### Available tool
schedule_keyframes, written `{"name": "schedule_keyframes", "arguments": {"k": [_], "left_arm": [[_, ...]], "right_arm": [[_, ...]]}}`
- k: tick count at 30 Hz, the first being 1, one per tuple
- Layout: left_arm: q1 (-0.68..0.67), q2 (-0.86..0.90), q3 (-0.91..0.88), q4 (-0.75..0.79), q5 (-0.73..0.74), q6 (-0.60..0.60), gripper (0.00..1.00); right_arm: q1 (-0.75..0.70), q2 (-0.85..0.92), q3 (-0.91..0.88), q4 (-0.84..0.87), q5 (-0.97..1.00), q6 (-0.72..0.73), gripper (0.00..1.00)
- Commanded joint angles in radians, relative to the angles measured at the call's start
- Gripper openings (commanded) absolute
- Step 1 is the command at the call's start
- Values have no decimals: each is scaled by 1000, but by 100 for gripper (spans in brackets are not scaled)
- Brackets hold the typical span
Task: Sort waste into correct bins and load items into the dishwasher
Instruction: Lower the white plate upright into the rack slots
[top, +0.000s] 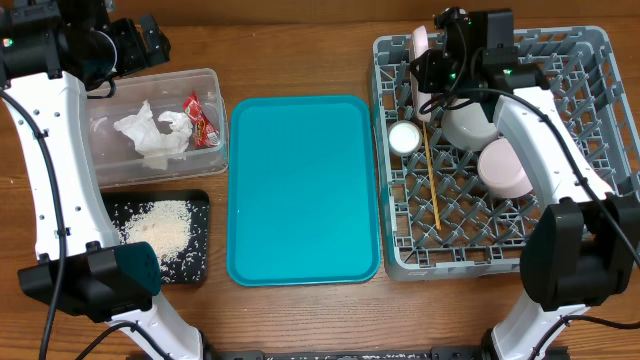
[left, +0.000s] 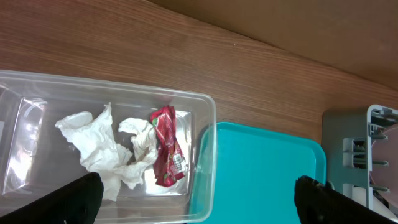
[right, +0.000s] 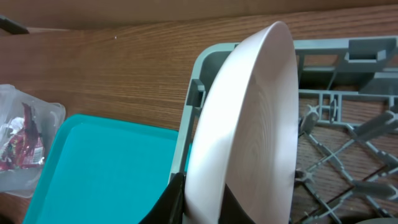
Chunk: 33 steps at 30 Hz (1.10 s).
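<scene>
plate (right: 249, 124): btm cut by frame | clear tub (left: 124, 86): left end cropped

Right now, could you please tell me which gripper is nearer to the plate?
Right. The right gripper clamps the plate, upright at the rack corner; the left gripper hovers over the tub, across the tray.

Teal serving tray (top: 303, 190) on wooden table (top: 300, 55)

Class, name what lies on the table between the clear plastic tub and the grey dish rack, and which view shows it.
The teal serving tray lies between the clear tub and the grey dish rack, shown plainly in the overhead view.
</scene>
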Motion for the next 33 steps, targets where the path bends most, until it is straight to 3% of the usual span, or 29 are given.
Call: {"name": "schedule_keyframes", "arguments": {"k": [1,6,13,18,25,31,33], "left_arm": [[-4,-6,9,1,-5,-6,100],[-4,-6,9,1,-5,-6,100],[-4,-6,9,1,-5,-6,100],[-4,-6,9,1,-5,-6,100],[-4,-6,9,1,-5,-6,100],[-4,-5,9,1,-5,-6,100],[-4,-6,9,1,-5,-6,100]], "right_arm": [[-25,-3,9,-20,21,0,9],[-56,-3,9,-48,21,0,14],[-127,-3,9,-86,21,0,28],[-181,-3,9,-111,21,0,46],[-214,-25,10,-104,22,0,62],[-248,-121,11,-104,23,0,68],[-257,-158,11,-115,31,0,77]]}}
